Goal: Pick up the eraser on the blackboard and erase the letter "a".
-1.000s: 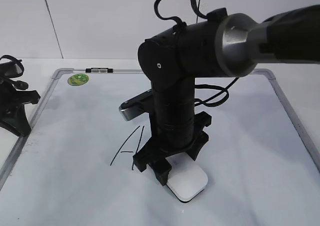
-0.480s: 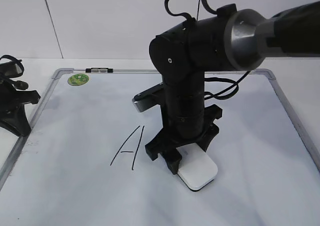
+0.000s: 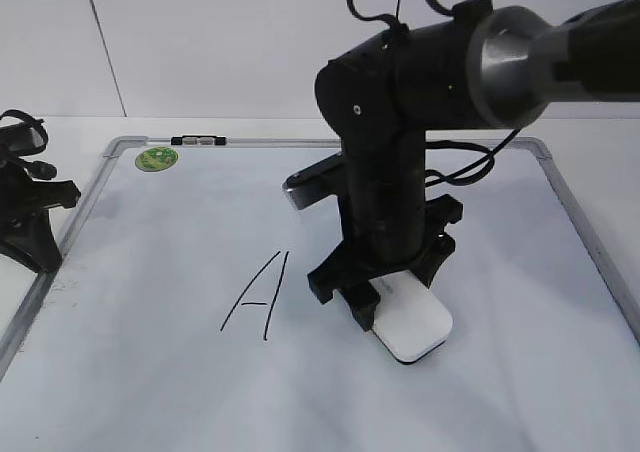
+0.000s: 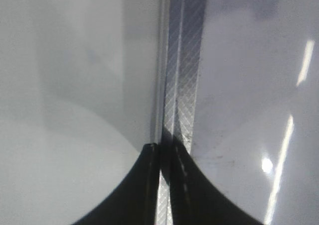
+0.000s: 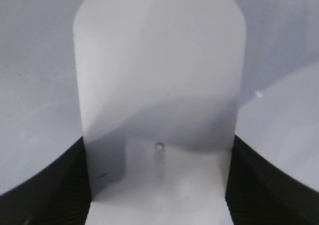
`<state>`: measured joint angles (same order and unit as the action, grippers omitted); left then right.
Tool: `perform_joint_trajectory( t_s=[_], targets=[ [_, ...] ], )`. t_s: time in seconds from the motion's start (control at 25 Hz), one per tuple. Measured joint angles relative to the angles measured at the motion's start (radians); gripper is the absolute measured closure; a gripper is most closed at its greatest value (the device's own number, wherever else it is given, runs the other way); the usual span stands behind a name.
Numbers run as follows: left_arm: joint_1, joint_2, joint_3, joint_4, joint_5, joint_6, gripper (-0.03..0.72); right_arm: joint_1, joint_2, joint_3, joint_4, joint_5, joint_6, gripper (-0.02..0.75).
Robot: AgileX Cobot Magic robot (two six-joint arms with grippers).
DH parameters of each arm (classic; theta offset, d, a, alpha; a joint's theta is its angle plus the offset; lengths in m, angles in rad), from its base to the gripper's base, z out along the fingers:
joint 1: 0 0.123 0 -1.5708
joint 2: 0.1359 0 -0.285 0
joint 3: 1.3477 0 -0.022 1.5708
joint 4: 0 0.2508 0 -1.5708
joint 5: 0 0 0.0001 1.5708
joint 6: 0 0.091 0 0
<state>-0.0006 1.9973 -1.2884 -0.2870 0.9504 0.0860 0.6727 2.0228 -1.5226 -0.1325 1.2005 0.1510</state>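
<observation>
The white eraser point(image 3: 418, 324) lies flat on the blackboard point(image 3: 140, 372), right of a tall capital "A" point(image 3: 256, 297). My right gripper point(image 3: 385, 302) points straight down and is shut on the eraser's far end. In the right wrist view the eraser point(image 5: 159, 75) fills the gap between the two black fingers point(image 5: 60, 185). No small letter "a" shows anywhere; the arm and eraser hide the board beneath them. My left gripper point(image 3: 28, 227) rests at the board's left edge, shut and empty. In the left wrist view it point(image 4: 160, 185) sits over the grey frame point(image 4: 182, 85).
A round green sticker point(image 3: 157, 158) sits in the board's far left corner, with a small black-and-white clip point(image 3: 197, 141) on the top frame beside it. The board's grey frame point(image 3: 585, 237) runs down the right side. A white wall stands behind.
My right gripper has slid the eraser to the right and slightly away across the board. The capital "A", already showing almost whole before, now shows whole. The left arm has not moved.
</observation>
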Motion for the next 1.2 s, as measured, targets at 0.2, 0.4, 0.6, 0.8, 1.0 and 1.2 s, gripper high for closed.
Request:
perform_joint_trajectory(
  t_s=[0.2,0.4,0.6,0.8,1.0,1.2],
  targets=[
    [0.000,0.000,0.000,0.000,0.000,0.000,0.661,0.000,-0.143,0.000,-0.118,0.009,0.070,0.173],
    [0.000,0.000,0.000,0.000,0.000,0.000,0.661,-0.007,-0.222,0.000,-0.229,0.020,0.143,0.173],
    [0.000,0.000,0.000,0.000,-0.002,0.000,0.661,-0.075,-0.233,0.000,-0.269,0.020,0.194,0.173],
    [0.000,0.000,0.000,0.000,-0.002,0.000,0.661,-0.192,-0.260,0.000,-0.275,0.022,0.208,0.173],
    [0.000,0.000,0.000,0.000,-0.002,0.000,0.661,-0.318,-0.271,0.000,-0.225,0.023,0.198,0.173],
    [0.000,0.000,0.000,0.000,-0.002,0.000,0.661,-0.417,-0.271,0.000,-0.138,0.025,0.144,0.173]
  ],
)
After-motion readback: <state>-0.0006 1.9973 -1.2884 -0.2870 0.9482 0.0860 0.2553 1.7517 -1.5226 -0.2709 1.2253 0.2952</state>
